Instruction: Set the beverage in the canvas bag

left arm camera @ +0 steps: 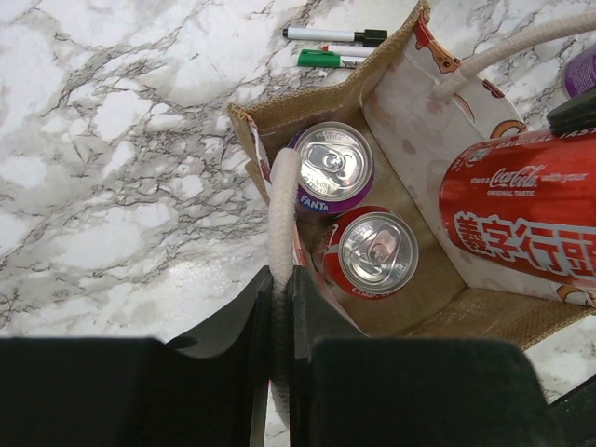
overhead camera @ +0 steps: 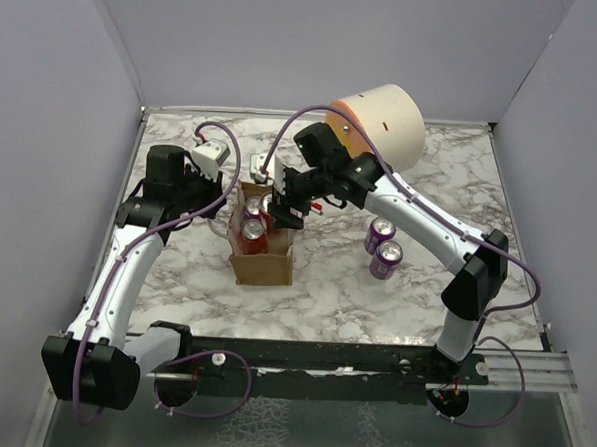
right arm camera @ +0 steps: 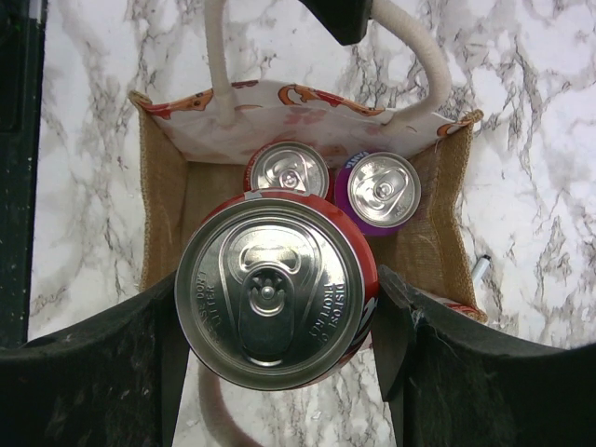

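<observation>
**Item 1. Small tan-brown boxy canvas bag** (overhead camera: 264,270), printed lining, white rope handles. It stands on the marble-patterned tabletop (overhead camera: 325,295) between the two arms with its mouth open. It holds one purple Fanta can (left arm camera: 331,168) and one red can (left arm camera: 375,253), side by side against one wall. The floor beside them is bare.

**Item 2. Red Coca-Cola can** (right arm camera: 270,289), the beverage in hand. It is gripped by its sides in the right gripper (right arm camera: 275,321), whose jaws stand about half open around the body. It hangs over the bag's mouth, above the bare part of the floor, and is not yet set down.

**Item 3. Left gripper** (left arm camera: 282,279). It is pinched almost fully closed on one white rope handle (left arm camera: 282,214) and holds that side of the bag up and open.

**Item 4. Off to the side.** Two purple cans (overhead camera: 384,248), a cream-and-orange drum (overhead camera: 384,123) and marker pens (left arm camera: 331,47).

**Handling note.** In my judgement, lower the red Coca-Cola can straight down into the free half, clear of the two lids and the far handle. Hold the left pinch firm so the wall cannot fold inward. Open the jaws only once the base rests on the floor, then lift straight up to avoid snagging the rim.
</observation>
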You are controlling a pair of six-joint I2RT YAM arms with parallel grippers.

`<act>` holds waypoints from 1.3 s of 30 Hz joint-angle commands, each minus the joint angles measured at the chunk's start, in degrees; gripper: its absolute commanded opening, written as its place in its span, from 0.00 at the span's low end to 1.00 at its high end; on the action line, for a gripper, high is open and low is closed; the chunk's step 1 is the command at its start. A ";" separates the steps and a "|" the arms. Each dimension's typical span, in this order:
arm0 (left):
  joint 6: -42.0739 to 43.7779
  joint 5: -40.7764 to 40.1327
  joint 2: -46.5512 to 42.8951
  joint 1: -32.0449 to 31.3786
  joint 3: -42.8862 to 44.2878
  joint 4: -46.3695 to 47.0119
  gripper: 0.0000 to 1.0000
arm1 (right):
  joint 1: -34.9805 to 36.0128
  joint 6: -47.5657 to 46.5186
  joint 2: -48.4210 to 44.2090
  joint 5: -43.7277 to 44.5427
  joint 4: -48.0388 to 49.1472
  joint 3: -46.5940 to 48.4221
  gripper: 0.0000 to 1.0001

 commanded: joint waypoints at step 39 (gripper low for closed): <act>-1.51 6.17 0.05 2.59 -1.70 0.55 0.00 | -0.84 3.31 9.15 4.55 13.04 -3.13 0.24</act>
